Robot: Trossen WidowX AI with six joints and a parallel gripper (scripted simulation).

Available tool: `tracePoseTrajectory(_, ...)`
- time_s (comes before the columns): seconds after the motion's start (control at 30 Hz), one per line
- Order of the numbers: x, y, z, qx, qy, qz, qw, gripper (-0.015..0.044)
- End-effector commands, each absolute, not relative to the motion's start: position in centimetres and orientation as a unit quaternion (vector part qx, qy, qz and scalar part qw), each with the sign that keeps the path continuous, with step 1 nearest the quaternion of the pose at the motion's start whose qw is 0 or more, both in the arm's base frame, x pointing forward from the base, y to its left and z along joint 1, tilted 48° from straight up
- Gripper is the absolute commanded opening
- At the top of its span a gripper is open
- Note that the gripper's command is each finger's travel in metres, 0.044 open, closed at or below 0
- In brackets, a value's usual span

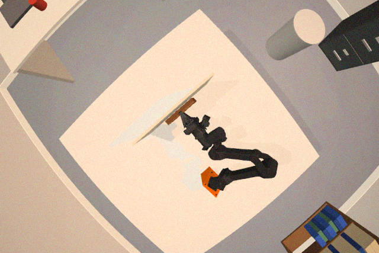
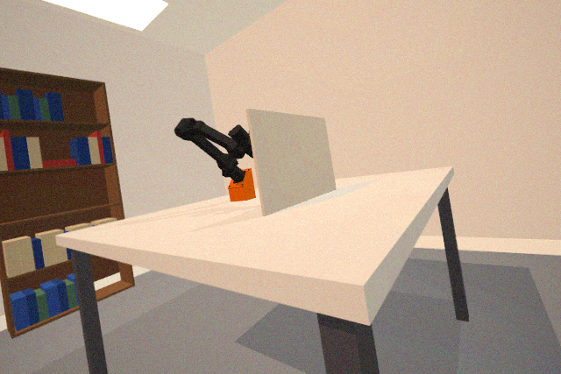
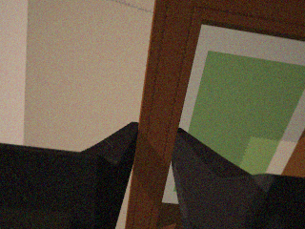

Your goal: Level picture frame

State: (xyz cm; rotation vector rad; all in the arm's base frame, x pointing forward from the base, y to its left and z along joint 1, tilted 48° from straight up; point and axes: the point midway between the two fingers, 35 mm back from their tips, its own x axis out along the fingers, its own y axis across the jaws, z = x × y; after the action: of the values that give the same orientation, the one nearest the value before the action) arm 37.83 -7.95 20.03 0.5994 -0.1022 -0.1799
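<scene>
The brown picture frame (image 1: 190, 102) (image 3: 167, 62) with a green picture hangs before the upright pale panel (image 1: 202, 83) (image 2: 294, 161) (image 3: 86, 76). In the wrist view its top rail leans, top to the right, against the panel's nearly vertical edge, and a side rail slopes down to the right. My gripper (image 1: 181, 112) (image 3: 154, 132) is shut on the frame's top rail, one finger outside the rail and one over the inner side. The screw and the notched strip are hidden. In the exterior view the panel hides the frame and the fingers.
The panel stands on the pale table (image 1: 122, 176) (image 2: 316, 252). The arm's orange base (image 1: 207, 173) (image 2: 242, 192) is on the same side of the panel as the frame. A bookcase (image 2: 54, 188), a grey bin (image 1: 284, 42) and a dark cabinet (image 1: 349, 32) stand off the table.
</scene>
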Motion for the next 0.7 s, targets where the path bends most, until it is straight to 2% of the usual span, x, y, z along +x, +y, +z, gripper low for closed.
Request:
tracePoseTrajectory(0.0, 37.95, -7.54, 20.35, 0.295, -0.052, -0.080, 0.951, 0.0000)
tracePoseTrajectory(0.67, 37.95, -7.61, 20.16, 0.295, -0.052, -0.080, 0.951, 0.0000)
